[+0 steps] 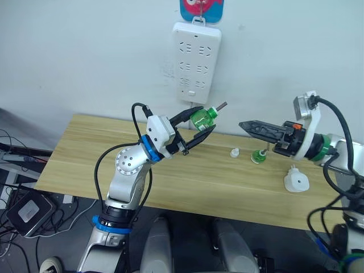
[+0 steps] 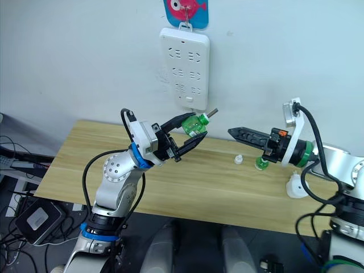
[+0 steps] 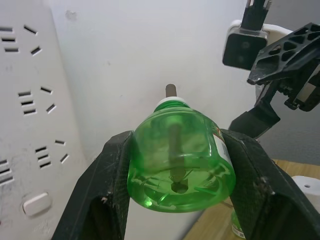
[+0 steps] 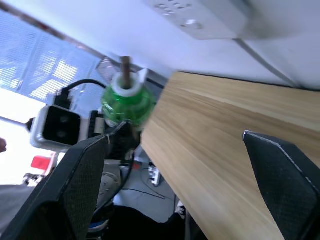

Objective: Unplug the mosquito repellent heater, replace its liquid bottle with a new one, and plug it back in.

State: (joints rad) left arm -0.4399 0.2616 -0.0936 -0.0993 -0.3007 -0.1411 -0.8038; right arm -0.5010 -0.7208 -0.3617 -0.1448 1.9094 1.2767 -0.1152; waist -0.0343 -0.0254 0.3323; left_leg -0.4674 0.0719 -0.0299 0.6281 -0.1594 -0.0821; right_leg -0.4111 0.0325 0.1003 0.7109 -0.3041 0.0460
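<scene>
The left pincer [image 1: 196, 126] pinches a green liquid bottle [image 1: 203, 118] by its body, held in the air above the bench [image 1: 85, 153], just below the wall power strip [image 1: 195, 54]. The bottle's long axis lies roughly level, its dark wick [image 1: 220, 106] pointing toward the right pincer [image 1: 243, 125]. The right pincer, fingers spread and holding nothing, aims back at the bottle, tips near the wick but apart from it. The mosquito repellent heater [image 1: 296, 181] rests unplugged on the bench below the right wrist, nearer the right arm. A second green bottle [image 1: 259, 154] and a small white cap [image 1: 234, 152] stand on the bench beneath the right fingers. No brand, label text or other writing is legible on the bottle, heater or strip.
</scene>
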